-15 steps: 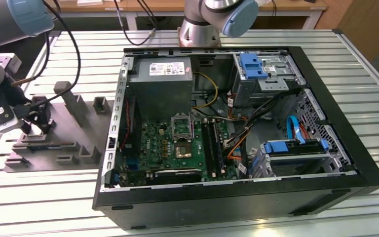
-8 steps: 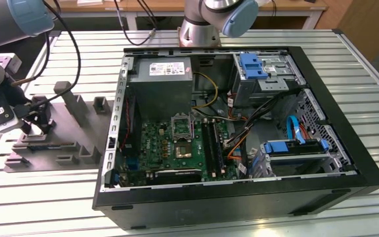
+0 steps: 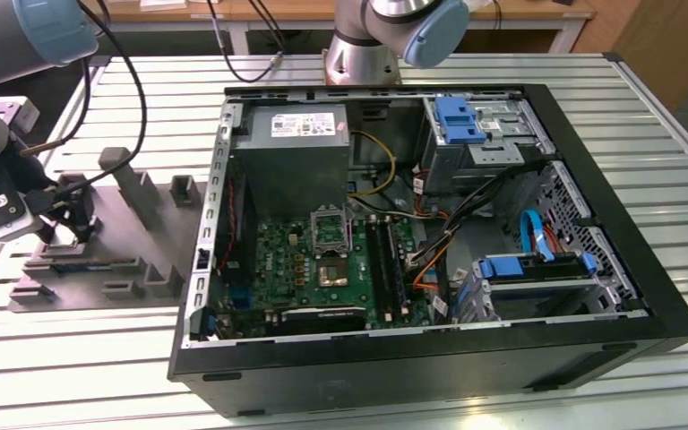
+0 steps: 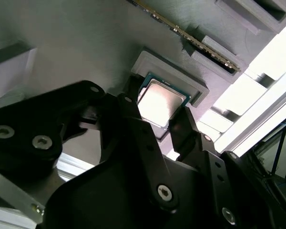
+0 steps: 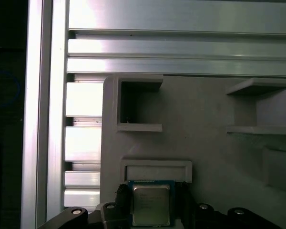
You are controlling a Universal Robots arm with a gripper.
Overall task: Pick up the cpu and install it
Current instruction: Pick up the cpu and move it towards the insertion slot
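The cpu (image 4: 159,101) (image 5: 151,206), a small square chip with a pale silver top, lies in a shallow framed pocket of the grey moulded fixture (image 3: 123,260) (image 5: 205,143) at the exterior view's left. My gripper (image 3: 67,235) (image 4: 157,109) (image 5: 151,207) is lowered onto that pocket. Its black fingers (image 4: 128,102) press against two opposite edges of the chip in both wrist views. The chip still rests level in the pocket. Inside the open computer case (image 3: 631,296), the dark socket frame (image 3: 330,229) on the green motherboard stands open.
Upright blocks (image 3: 129,175) of the fixture rise close beside my gripper. A grey power-supply box (image 3: 296,152), cables and blue drive brackets (image 3: 536,266) crowd the case. A second arm's base (image 3: 365,45) stands behind the case. Everything rests on a slotted aluminium table (image 3: 105,376).
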